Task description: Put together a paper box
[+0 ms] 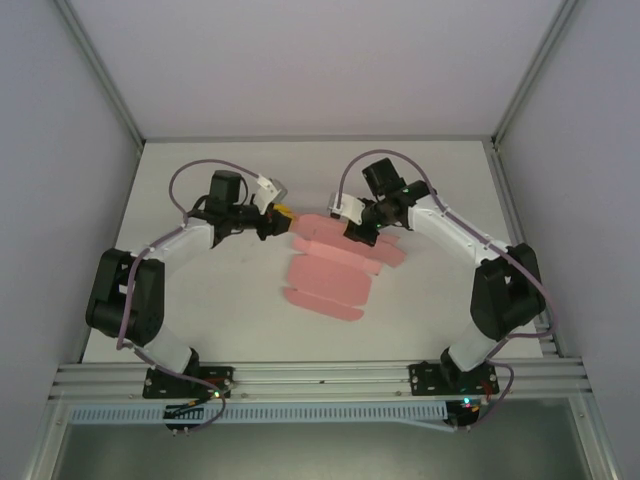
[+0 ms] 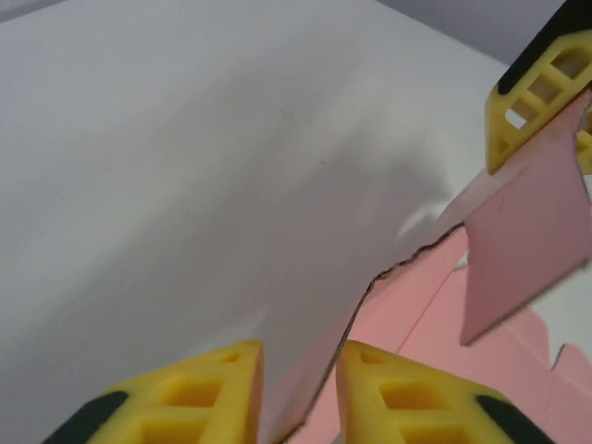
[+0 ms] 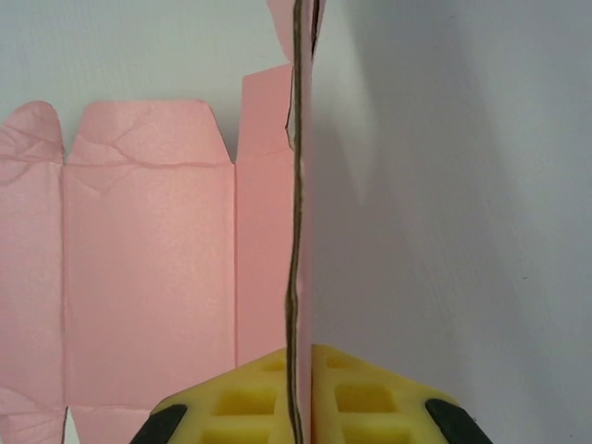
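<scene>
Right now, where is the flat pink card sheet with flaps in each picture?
Top external: flat pink card sheet mid-table, between the arms.
Left wrist: lower right, one flap lifted.
Right wrist: flat on the left, one panel edge-on up the centre.
Shared landmark: the yellow right gripper pinching it.

A white counter (image 1: 230, 300) sits inside a plain booth, seen from above. A pale grey left wall (image 1: 50, 150), right wall (image 1: 600, 150) and back wall (image 1: 320, 60) enclose it. Silver metal posts (image 1: 100, 70) rise at the back corners. Silver rails (image 1: 320, 375) run along the counter's near edge, touching a white slotted cable duct (image 1: 320, 412).
</scene>
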Controlling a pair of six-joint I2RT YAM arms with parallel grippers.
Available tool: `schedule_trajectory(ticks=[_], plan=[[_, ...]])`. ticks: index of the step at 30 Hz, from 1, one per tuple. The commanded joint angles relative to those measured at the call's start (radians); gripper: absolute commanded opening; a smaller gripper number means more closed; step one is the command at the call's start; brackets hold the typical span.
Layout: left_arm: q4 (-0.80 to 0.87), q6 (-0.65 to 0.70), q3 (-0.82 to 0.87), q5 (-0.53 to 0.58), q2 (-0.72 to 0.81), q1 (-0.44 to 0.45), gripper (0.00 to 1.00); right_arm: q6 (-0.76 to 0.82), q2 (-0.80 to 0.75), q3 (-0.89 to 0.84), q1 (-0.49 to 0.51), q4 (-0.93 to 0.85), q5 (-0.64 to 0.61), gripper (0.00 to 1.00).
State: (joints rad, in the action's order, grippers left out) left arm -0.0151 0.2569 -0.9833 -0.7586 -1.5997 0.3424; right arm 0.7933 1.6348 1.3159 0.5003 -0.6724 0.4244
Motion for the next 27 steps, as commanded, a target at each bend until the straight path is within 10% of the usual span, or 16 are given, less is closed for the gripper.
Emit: schedule_trajectory(ticks=[1, 6, 14, 27], plan=[[-0.011, 0.042, 0.000, -0.028, 0.020, 0.004, 0.17, -0.003, -0.012, 0.035, -0.020, -0.013, 0.093, 0.10], [-0.031, 0.039, 0.009, -0.033, 0.015, 0.016, 0.00, -0.009, -0.010, 0.049, -0.022, -0.033, 0.102, 0.10], [-0.023, 0.071, 0.045, 0.002, 0.050, 0.018, 0.00, -0.051, -0.025, 0.039, -0.020, -0.046, -0.106, 0.42], [0.024, 0.104, 0.029, 0.011, 0.043, 0.018, 0.00, -0.033, -0.051, 0.034, -0.021, 0.009, -0.271, 0.41]])
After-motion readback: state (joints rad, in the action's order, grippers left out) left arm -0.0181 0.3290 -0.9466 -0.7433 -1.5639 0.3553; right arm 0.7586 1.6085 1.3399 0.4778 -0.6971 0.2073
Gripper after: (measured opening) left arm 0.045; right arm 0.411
